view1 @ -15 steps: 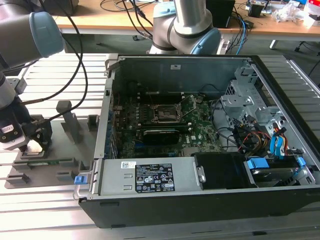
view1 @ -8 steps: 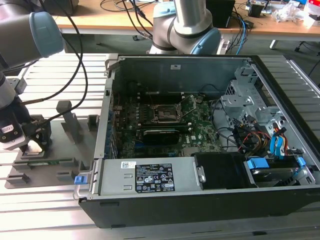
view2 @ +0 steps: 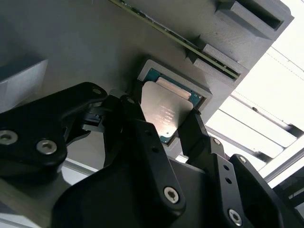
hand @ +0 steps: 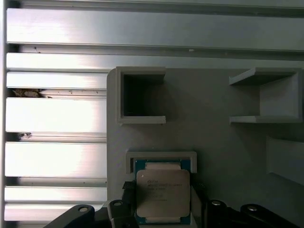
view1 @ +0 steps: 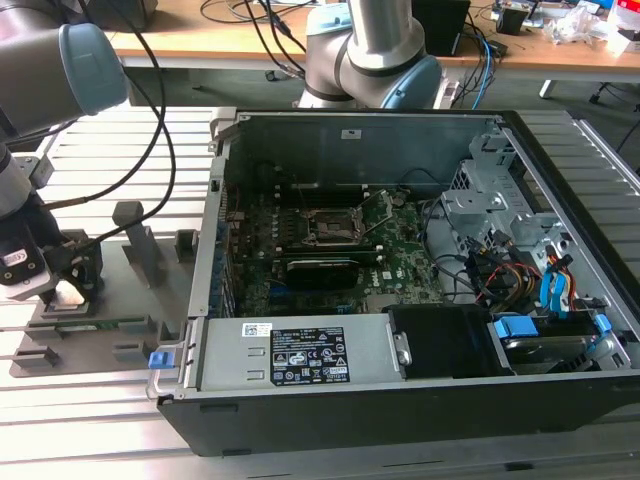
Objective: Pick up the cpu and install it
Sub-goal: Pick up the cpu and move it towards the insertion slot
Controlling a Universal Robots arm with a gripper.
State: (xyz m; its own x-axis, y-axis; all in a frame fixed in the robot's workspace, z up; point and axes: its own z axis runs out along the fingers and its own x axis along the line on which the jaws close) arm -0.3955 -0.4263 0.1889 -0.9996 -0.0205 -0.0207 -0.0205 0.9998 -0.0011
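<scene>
The cpu (hand: 162,187), a small silvery-topped square chip with a green rim, lies in a raised nest on the grey fixture plate (hand: 213,152). In both wrist views my gripper (hand: 162,195) has a black finger against each of two opposite edges of the cpu (view2: 164,110), shut on it while it sits in the nest. In the exterior view the gripper (view1: 70,290) is down on the fixture plate (view1: 120,300) at the exterior view's left. The black motherboard socket (view1: 330,228) lies inside the open computer case, well to the right of the gripper.
The open computer case (view1: 400,350) has tall walls, a power supply at the front and a drive cage with cables (view1: 520,260) on the exterior view's right. Upright grey holders (view1: 140,240) stand on the plate. A second arm (view1: 370,50) stands behind the case.
</scene>
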